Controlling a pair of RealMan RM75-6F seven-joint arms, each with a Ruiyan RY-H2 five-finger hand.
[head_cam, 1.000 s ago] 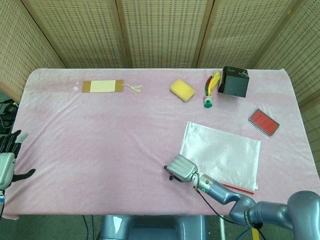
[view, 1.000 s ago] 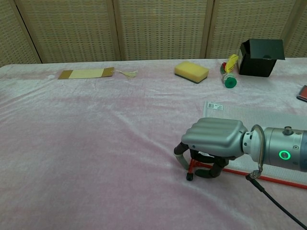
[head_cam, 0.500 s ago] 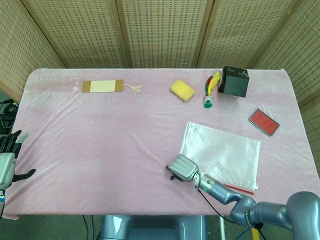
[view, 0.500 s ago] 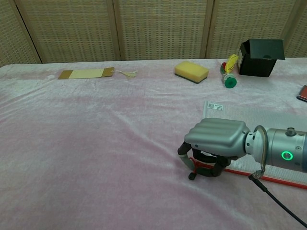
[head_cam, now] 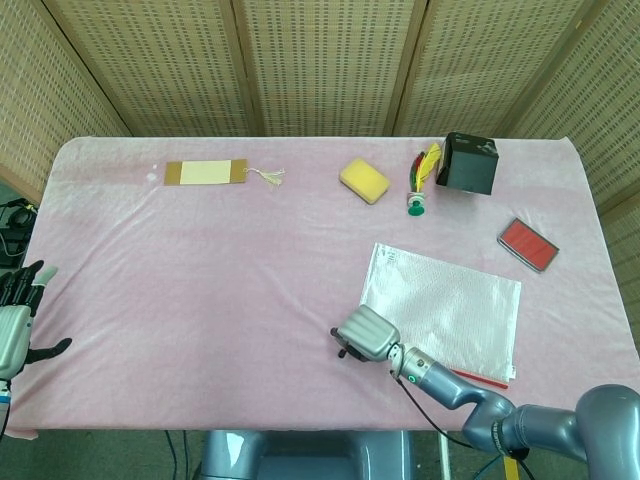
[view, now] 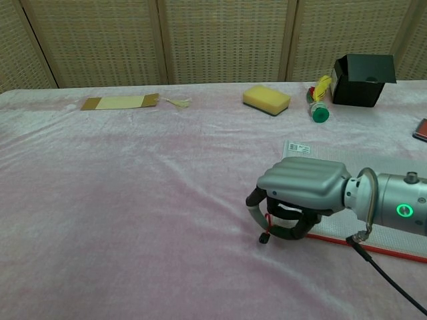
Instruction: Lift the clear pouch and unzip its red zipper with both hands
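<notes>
Right metal hand (view: 301, 194) curled over near corner of flat clear plastic pouch (head_cam: 445, 308), pinching its red zipper (view: 373, 247) end. Pouch lying on pink cloth table (head_cam: 200, 270). Left hand (head_cam: 14, 318) apart at table edge, fingers spread, holding nothing.

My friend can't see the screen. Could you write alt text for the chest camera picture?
A grey robot hand curls its fingers around the red zipper at the near corner of a clear pouch lying on a pink table. Along the far edge sit a brown card, a yellow sponge and a black box.
</notes>
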